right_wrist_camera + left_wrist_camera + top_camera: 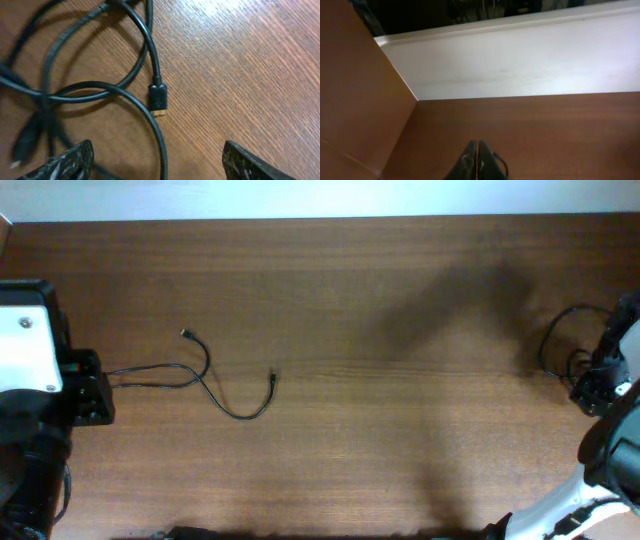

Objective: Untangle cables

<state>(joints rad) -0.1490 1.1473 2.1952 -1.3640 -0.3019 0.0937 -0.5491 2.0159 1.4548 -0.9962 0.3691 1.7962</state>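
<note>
Overhead: one cable (240, 416) lies on the table (400, 300) left of centre. Two strands run from the left gripper (104, 385) toward centre. One curls up to a free end, and the other dips in a loop and rises to a second free end. A separate bunch (543, 350) of looped cables sits at the far right edge, just beside the right gripper (590, 390). The two groups are well apart.

Left wrist: left gripper (477, 145) is closed, with its fingers pressed tip to tip. A thin strand (501, 165) arcs out beside one finger. I cannot tell if it is pinched, and the overhead is too coarse to settle it. This view also shows a white wall (520, 65) past the table edge.

Right wrist: right gripper (157, 146) is spread wide and holds nothing, its fingers (75, 160) low over the bunch (100, 90). Detail lost overhead shows here: several loops cross one another, and a black plug (158, 96) with a gold tip lies flat between the fingers' line and the loops. A second, pale-tipped plug end (22, 142) lies at lower left, blurred.
</note>
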